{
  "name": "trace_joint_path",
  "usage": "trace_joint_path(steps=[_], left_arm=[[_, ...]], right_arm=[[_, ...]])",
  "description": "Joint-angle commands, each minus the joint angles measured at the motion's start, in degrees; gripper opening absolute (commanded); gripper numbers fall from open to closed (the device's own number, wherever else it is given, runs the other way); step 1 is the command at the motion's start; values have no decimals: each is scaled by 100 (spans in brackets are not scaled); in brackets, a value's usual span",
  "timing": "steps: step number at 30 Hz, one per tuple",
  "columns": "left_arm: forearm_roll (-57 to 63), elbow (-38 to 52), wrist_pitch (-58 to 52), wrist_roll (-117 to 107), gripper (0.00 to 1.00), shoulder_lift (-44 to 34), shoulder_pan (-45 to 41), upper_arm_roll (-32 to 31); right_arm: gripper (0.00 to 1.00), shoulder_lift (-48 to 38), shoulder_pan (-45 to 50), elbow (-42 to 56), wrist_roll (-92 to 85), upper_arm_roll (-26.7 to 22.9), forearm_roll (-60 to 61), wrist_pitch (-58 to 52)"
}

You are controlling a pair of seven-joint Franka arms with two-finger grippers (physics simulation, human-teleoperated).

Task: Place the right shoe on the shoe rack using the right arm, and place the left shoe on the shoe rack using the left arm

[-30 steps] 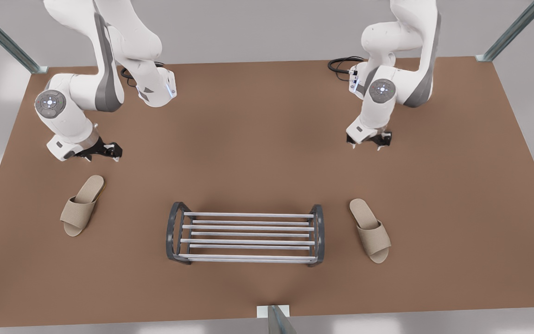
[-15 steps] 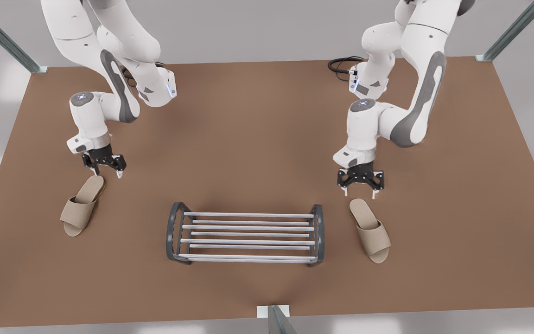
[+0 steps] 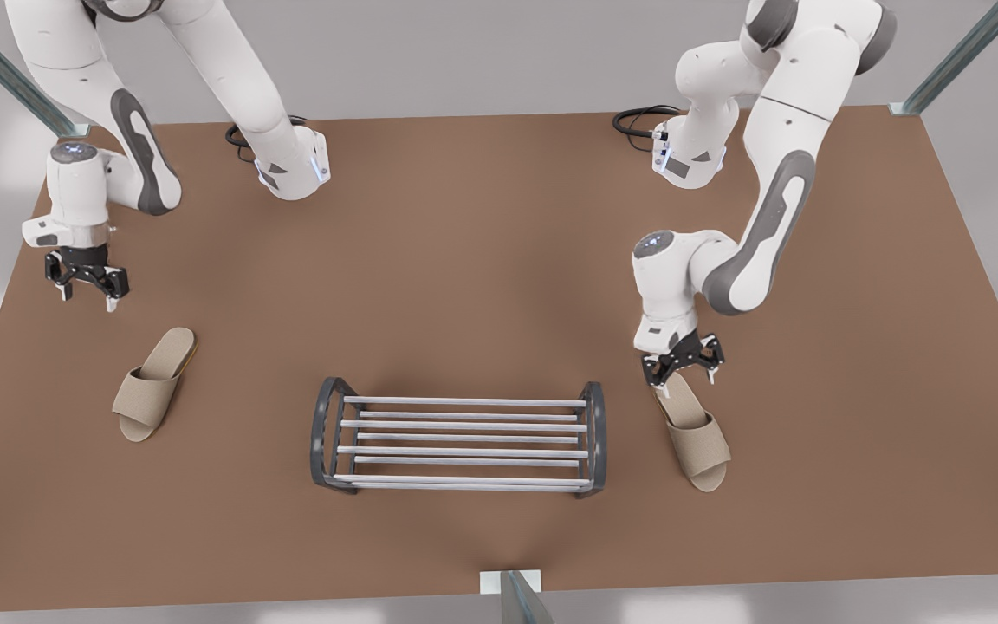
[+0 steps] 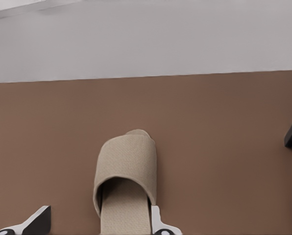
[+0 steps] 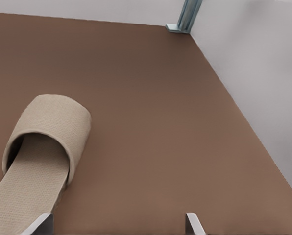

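At the front view's left, the right gripper (image 3: 86,290) hovers wide open and empty, above and behind the right slipper (image 3: 152,386) on the brown table (image 3: 482,260). The shoe rack (image 3: 460,438) stands centred between the slippers. The left gripper (image 3: 681,368), open and empty, straddles the heel of the left slipper (image 3: 694,425), which lies just beside the rack's end frame.

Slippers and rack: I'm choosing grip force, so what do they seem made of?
Left slipper and right slipper: probably woven fabric, matte beige; a fine weave shows close up. Rack: likely metal bars, shiny silver, between matte dark grey end frames, material unclear. Left claw sits open over the left slipper's heel; right claw hovers open apart from the right slipper.
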Motion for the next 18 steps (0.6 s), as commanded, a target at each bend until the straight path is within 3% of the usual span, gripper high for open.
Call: trace_joint_path(steps=[1,5,18], left_arm=[[641,-2,232,-2988,99,7,143,9],[1546,-37,522,-2988,99,218,442,9],[1845,148,997,-3796,99,860,802,1]], right_arm=[[100,236,695,155,-198,20,-104,96],[100,570,1284,410,-189,20,617,96],[100,1308,1284,1025,-207,-6,644,87]])
